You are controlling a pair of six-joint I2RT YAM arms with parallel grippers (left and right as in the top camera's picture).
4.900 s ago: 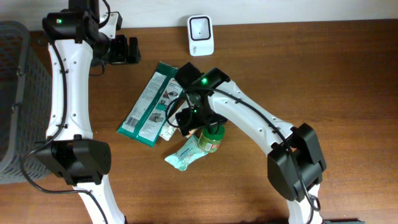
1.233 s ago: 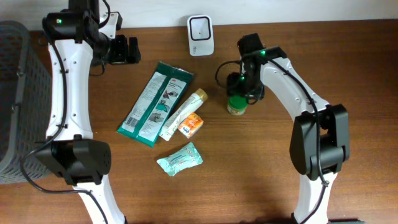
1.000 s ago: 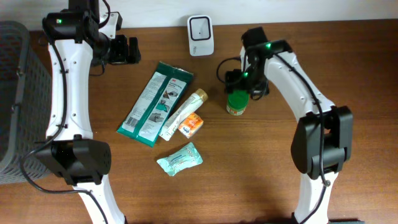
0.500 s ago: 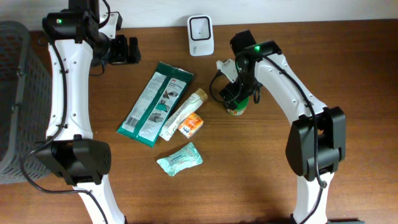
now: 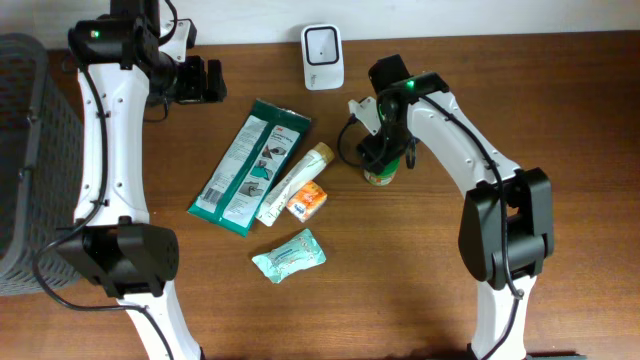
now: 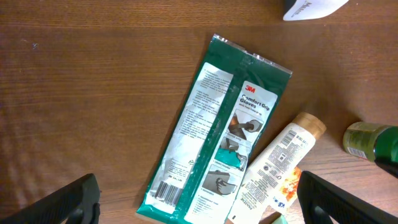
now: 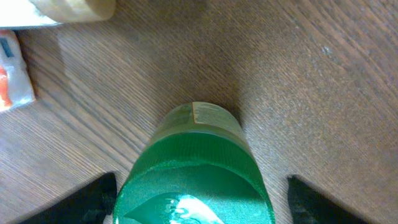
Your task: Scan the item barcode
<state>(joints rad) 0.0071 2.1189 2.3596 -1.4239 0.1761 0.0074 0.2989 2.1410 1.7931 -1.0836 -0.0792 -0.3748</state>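
Note:
A small jar with a green lid (image 5: 379,174) stands upright on the wooden table, right of the pile of items. My right gripper (image 5: 386,150) hangs straight above it. In the right wrist view the lid (image 7: 196,186) fills the space between the dark fingers (image 7: 93,199); the right gripper (image 7: 202,204) is open, with a gap of bare wood on the right side. The white barcode scanner (image 5: 322,56) stands at the table's back edge. My left gripper (image 5: 205,82) is open at the back left, well away from the jar (image 6: 364,140).
A green glove pack (image 5: 250,165), a white tube (image 5: 295,183), an orange packet (image 5: 308,200) and a teal pouch (image 5: 288,255) lie left of the jar. A grey mesh basket (image 5: 25,150) sits at the far left.
My right wrist has turned and shifted right and toward the back, above the jar, and its fingers have drawn in around the lid. The jar has moved right and toward the back; the left arm has not moved.

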